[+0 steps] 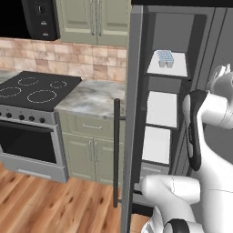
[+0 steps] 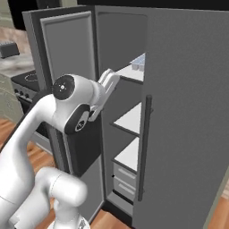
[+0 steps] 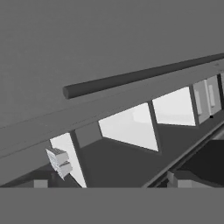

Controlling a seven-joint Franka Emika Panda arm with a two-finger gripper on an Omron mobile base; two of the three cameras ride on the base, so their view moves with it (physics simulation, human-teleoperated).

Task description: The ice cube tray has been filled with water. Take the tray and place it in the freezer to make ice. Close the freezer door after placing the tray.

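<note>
Jaws spread (nothing between them), ice cube tray (image 1: 165,58) well apart on top freezer shelf (image 1: 178,69).

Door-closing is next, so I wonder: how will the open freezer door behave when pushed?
The freezer door is tall, so probably heavy but swinging freely, hinged. Its smooth face may let fingers slide; the bar handle offers surer contact. The ice cube tray looks settled.

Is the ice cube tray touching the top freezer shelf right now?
Touching. In the left base view the tray sits flat on the top shelf, no gap beneath it.
</note>
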